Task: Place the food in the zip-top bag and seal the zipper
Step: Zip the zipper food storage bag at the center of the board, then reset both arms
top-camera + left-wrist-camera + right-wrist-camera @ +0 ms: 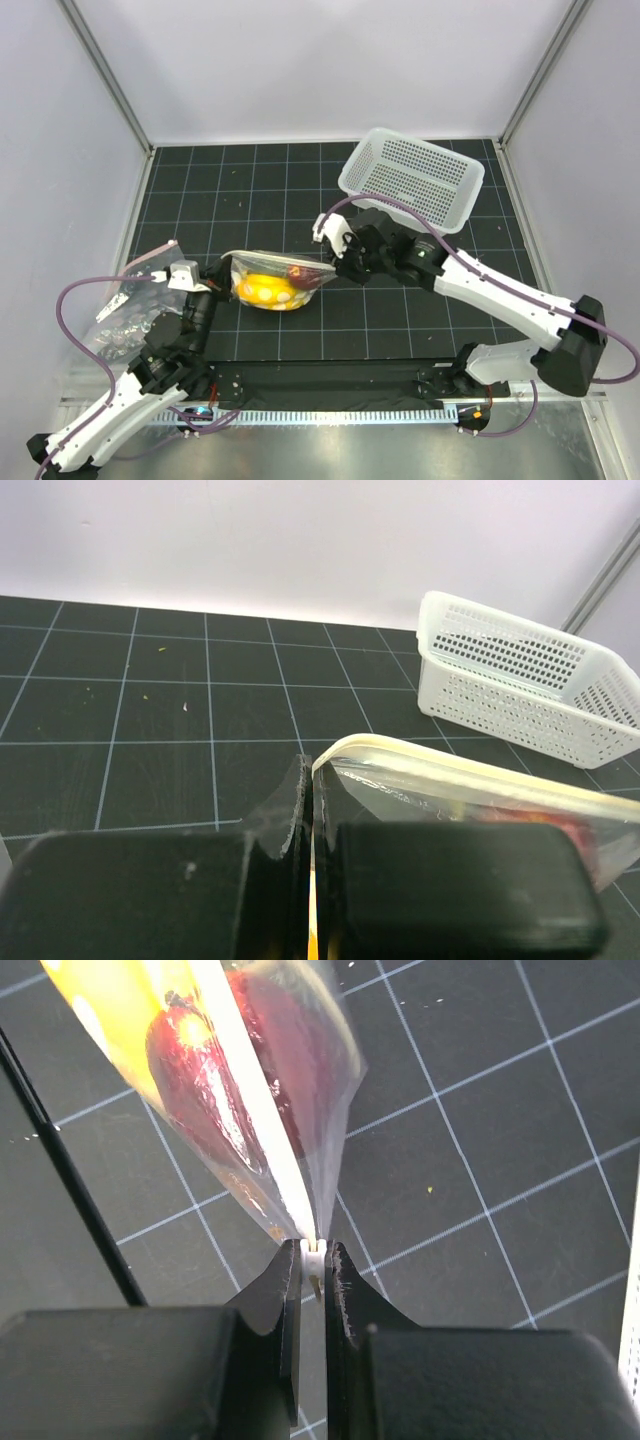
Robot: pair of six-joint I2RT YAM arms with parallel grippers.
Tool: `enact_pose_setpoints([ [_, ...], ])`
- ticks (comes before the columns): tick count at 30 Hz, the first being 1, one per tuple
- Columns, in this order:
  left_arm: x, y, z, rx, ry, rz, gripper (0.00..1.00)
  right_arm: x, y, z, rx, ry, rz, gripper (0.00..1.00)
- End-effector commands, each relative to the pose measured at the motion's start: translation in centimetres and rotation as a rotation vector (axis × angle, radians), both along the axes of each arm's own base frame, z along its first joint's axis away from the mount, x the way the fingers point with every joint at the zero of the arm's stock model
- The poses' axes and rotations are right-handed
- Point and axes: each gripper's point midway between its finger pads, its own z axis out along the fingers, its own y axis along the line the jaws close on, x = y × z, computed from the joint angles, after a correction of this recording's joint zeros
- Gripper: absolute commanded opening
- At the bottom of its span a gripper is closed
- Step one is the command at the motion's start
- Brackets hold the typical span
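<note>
**Q:** What is shown nearest the tabletop's (250, 190) near edge?

**A:** The left gripper (308, 815) is seen clamped fully shut on the left corner of the bag (272, 283), with thin clear film pinched between its black pads. Just beyond, the right gripper (314, 1260) is closed to a sliver on the end of the zipper (258, 1110).

**Q:** And where is the bag found?

**A:** It is held stretched between the two grippers, left of the tabletop's centre. A rounded yellow object with white dots and glossy dark-red fruit (190, 1080) are visible through the crinkled film.

**Q:** How is the sealing best done?

**A:** The food is judged to be inside, so only the seal is thought to be left. The bag's mouth should be kept taut and straight by the left grip while the pale, narrow strip is pressed along its length by the right. Slack film is likely to be buckled or caught. Whether the strip is already closed cannot be told.

**Q:** And farthest back?

**A:** A white perforated basket (412, 178) is seen, set at an angle, at the far right corner.
</note>
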Motion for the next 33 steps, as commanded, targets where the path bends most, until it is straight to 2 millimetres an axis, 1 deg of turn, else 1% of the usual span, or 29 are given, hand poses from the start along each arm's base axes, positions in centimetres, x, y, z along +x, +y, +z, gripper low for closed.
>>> enact_pose_setpoints([
  [1, 0.0, 3.9, 3.1, -0.102, -0.070, 0.182, 0.00, -1.2, -5.6, -1.5, -0.159, 0.033, -0.128, 0.01],
  [4, 0.0, 3.8, 3.2, -0.103, -0.071, 0.179, 0.00, -1.8, -5.6, -1.1, -0.128, 0.038, -0.115, 0.01],
  [6, 0.0, 3.5, 3.2, -0.099, -0.076, 0.163, 0.00, -1.7, -5.6, -0.5, -0.109, 0.023, -0.117, 0.01],
  [7, 0.0, 3.3, 3.5, -0.105, -0.089, 0.149, 0.00, -2.2, -5.1, -0.2, -0.077, 0.034, -0.089, 0.01],
  [8, 0.0, 3.0, 3.7, -0.104, -0.097, 0.133, 0.00, -2.7, -4.6, 0.2, -0.049, 0.046, -0.060, 0.02],
  [10, -0.2, 1.7, 4.2, -0.106, -0.129, 0.063, 0.00, -3.2, -3.9, 1.1, 0.010, 0.035, -0.016, 0.02],
  [11, -0.2, 1.1, 4.1, -0.100, -0.135, 0.038, 0.01, -3.6, -3.5, 1.4, 0.037, 0.039, 0.010, 0.02],
  [12, -0.1, 0.0, 3.9, -0.085, -0.136, -0.009, 0.01, -3.3, -3.0, 2.1, 0.072, 0.012, 0.016, 0.01],
  [13, 0.0, -0.5, 4.2, -0.090, -0.149, -0.030, 0.02, -3.1, -3.1, 1.8, 0.077, 0.000, 0.006, 0.01],
  [14, 0.1, -1.1, 4.0, -0.086, -0.144, -0.051, 0.02, -2.4, -3.5, 2.1, 0.086, -0.042, -0.029, 0.01],
  [15, 0.6, -1.9, 3.3, -0.059, -0.118, -0.068, 0.02, -1.6, -3.4, 2.6, 0.110, -0.084, -0.055, 0.01],
  [16, 0.6, -2.7, 3.5, -0.059, -0.126, -0.101, 0.02, -1.2, -3.7, 1.9, 0.099, -0.095, -0.080, 0.01],
  [17, 0.8, -3.3, 3.4, -0.059, -0.116, -0.116, 0.02, -0.8, -3.8, 1.9, 0.114, -0.103, -0.120, 0.01],
  [18, 1.3, -4.1, 2.7, -0.040, -0.090, -0.129, 0.01, 0.5, -4.2, 2.2, 0.117, -0.141, -0.192, 0.01],
  [20, 1.8, -4.7, 2.2, -0.044, -0.062, -0.134, 0.02, 1.1, -4.0, 2.1, 0.128, -0.140, -0.212, 0.01],
  [21, 2.1, -4.9, 1.7, -0.051, -0.046, -0.126, 0.05, 1.5, -3.9, 2.1, 0.132, -0.148, -0.230, 0.03],
  [23, 3.0, -5.4, 1.0, -0.063, -0.015, -0.109, 0.13, 2.4, -3.8, 2.2, 0.151, -0.163, -0.268, 0.03],
  [24, 3.2, -5.6, 0.8, -0.059, -0.006, -0.108, 0.14, 2.7, -3.7, 1.9, 0.148, -0.164, -0.282, 0.04],
  [25, 3.7, -6.1, -0.1, -0.036, 0.022, -0.108, 0.15, 3.3, -4.1, 1.8, 0.138, -0.179, -0.321, 0.06],
  [26, 3.9, -6.2, 0.1, -0.035, 0.028, -0.103, 0.17, 3.6, -4.3, 1.9, 0.139, -0.188, -0.345, 0.09],
  [28, 4.5, -6.4, -0.8, -0.023, 0.071, -0.082, 0.23, 4.4, -4.7, 1.7, 0.129, -0.209, -0.397, 0.24],
  [29, 5.0, -6.1, -0.8, -0.020, 0.093, -0.042, 0.38, 4.7, -4.8, 2.0, 0.136, -0.224, -0.412, 0.43],
  [30, 5.2, -5.8, -0.9, -0.033, 0.111, -0.021, 0.48, 4.9, -4.9, 2.1, 0.141, -0.233, -0.422, 0.53],
  [31, 5.2, -5.8, -1.1, -0.015, 0.122, -0.018, 0.64, 5.1, -5.2, 2.4, 0.152, -0.249, -0.445, 0.62],
  [32, 5.0, -5.8, -0.1, -0.022, 0.099, -0.030, 0.70, 5.2, -5.3, 2.7, 0.172, -0.256, -0.463, 0.71],
  [33, 4.7, -5.9, 0.0, -0.012, 0.097, -0.047, 0.75, 5.5, -5.1, 3.5, 0.216, -0.270, -0.478, 0.83],
])
